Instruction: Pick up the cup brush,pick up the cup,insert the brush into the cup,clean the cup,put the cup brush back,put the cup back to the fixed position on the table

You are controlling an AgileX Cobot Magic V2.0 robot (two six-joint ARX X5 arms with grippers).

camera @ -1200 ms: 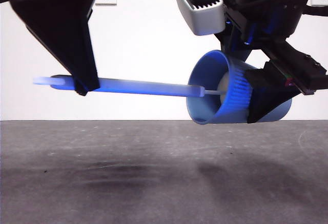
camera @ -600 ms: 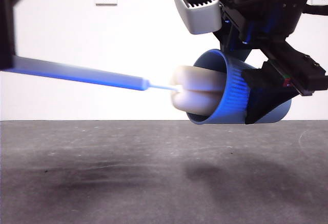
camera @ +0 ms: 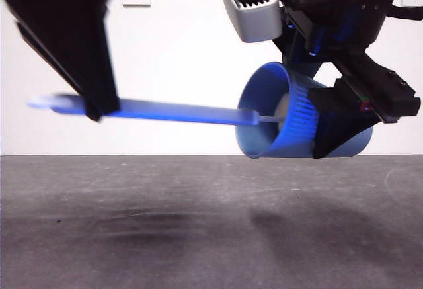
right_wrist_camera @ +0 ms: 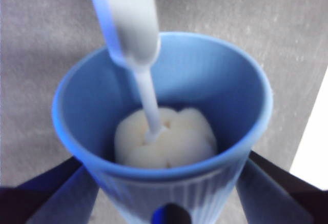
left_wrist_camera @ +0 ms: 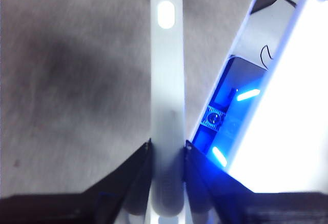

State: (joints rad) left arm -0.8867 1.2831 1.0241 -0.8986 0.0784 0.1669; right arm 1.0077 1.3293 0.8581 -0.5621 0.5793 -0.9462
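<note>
Inside the cup, right fingers clamping it, the left-held cup brush sponge is half hidden.

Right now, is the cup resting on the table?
No, the right gripper holds the cup on its side, clear above the table.

Your left gripper hangs high at scene left, jaws clamped on the long flat grey brush handle. Your right gripper, high at right, grips the ribbed blue plastic tumbler sideways, both above the table.
</note>
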